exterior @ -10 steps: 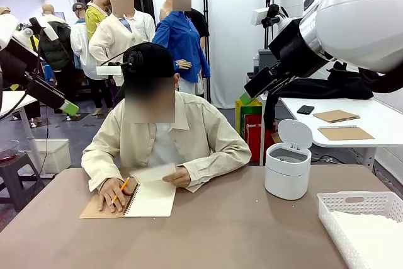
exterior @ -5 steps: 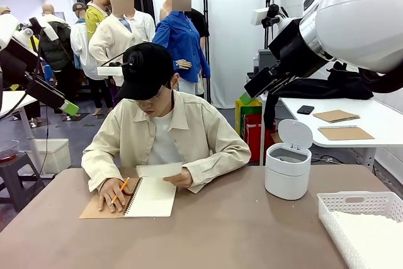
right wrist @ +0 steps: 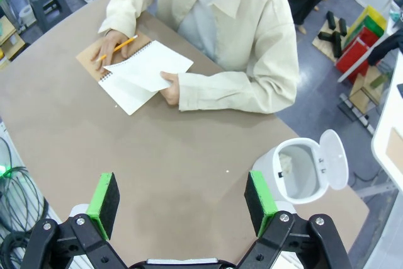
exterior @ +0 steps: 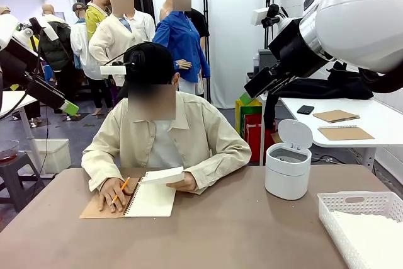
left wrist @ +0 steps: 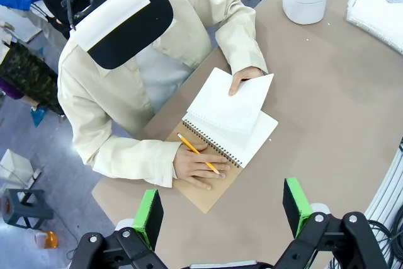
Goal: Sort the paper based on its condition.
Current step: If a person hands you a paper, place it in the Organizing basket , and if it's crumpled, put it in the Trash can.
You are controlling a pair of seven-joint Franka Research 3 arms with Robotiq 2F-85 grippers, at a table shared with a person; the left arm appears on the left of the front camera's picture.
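Found no shift on the bench (exterior: 252, 237) over the last second. Noted the person (exterior: 189, 137) seated at its far side as before, bent over the work. Recorded the left hand (left wrist: 221, 201) and the right hand (right wrist: 182, 194) poised high above the bench, pads spread wide, gripping nothing, neither one moved. Saw the white basket (exterior: 362, 215) at the near right corner and the bin (exterior: 288, 168), lid up, unmoved. Located the notebook (exterior: 151, 201) open, pinned at its cover by the person's right hand (exterior: 113, 192). Marked the one change: the paper (exterior: 162, 175), a single flat sheet pinched in the person's left hand (exterior: 186, 182), now raised off the open page, turned askew to it and apparently free of the spiral. Judged it near ready for hand-over, not yet sorted. Saw the pencil (exterior: 119, 190) kept in the pinning fingers.
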